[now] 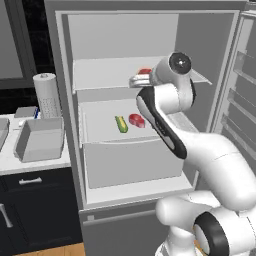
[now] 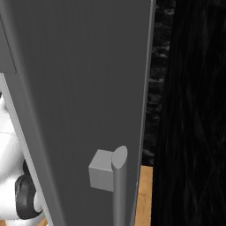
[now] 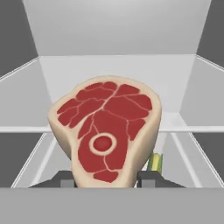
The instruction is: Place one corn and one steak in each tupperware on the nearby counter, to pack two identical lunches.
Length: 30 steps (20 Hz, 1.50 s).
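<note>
My gripper (image 1: 140, 79) reaches into the open fridge at the upper shelf and is shut on a steak (image 1: 145, 71). In the hand view that steak (image 3: 107, 131), red with a pale fat rim, stands upright between my gripper's (image 3: 107, 180) fingertips (image 3: 65, 179). A second steak (image 1: 136, 120) and a corn (image 1: 121, 124) lie side by side on the shelf below; a bit of corn (image 3: 155, 162) peeks out behind the held steak. Two light-grey tupperwares stand on the white counter (image 1: 50, 161) left of the fridge.
A paper towel roll (image 1: 47, 95) stands behind the right tupperware. The fridge door (image 1: 240, 85) hangs open on the right, its shelves close to my arm. From the right base view, the grey door (image 2: 79, 88) with its bar handle (image 2: 118, 185) blocks the scene.
</note>
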Available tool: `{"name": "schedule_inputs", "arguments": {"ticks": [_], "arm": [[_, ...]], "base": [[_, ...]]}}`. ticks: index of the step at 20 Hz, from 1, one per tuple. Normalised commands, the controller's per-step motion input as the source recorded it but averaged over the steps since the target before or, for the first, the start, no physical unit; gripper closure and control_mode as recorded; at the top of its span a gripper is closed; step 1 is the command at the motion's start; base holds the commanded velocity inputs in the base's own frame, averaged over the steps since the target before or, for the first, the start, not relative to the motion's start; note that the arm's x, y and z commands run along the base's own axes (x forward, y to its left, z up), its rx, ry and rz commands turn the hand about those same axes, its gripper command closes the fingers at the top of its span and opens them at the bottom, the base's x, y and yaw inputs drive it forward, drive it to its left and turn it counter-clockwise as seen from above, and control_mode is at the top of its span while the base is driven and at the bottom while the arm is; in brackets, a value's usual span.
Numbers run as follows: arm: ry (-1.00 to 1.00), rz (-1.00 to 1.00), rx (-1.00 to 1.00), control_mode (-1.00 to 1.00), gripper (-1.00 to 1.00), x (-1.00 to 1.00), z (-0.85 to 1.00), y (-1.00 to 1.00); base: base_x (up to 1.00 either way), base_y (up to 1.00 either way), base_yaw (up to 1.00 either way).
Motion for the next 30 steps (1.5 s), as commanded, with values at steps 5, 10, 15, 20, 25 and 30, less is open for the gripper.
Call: {"name": "schedule_inputs", "arguments": {"ticks": [5, 10, 15, 20, 25, 30], "arm": [[-0.17, 0.00, 0.00, -1.00, 1.00, -1.00, 0.03, 0.00], [-0.06, 0.00, -0.03, -1.00, 1.00, -1.00, 0.00, 0.00], [0.00, 0.00, -0.01, 1.00, 1.00, -0.20, 0.00, 0.01], [0.00, 0.00, 0.00, 1.00, 1.00, 0.00, 0.00, 0.00], [0.00, 0.00, 0.00, 1.00, 1.00, 0.00, 0.00, 0.00], [0.00, 0.00, 0.00, 1.00, 1.00, 0.00, 0.00, 0.00]], "base": [[0.00, 0.00, 0.00], [0.00, 0.00, 0.00], [-0.80, 0.25, 0.03], [-0.57, 0.89, 0.09], [0.01, 1.00, 0.09], [0.30, 1.00, 0.05]]}}
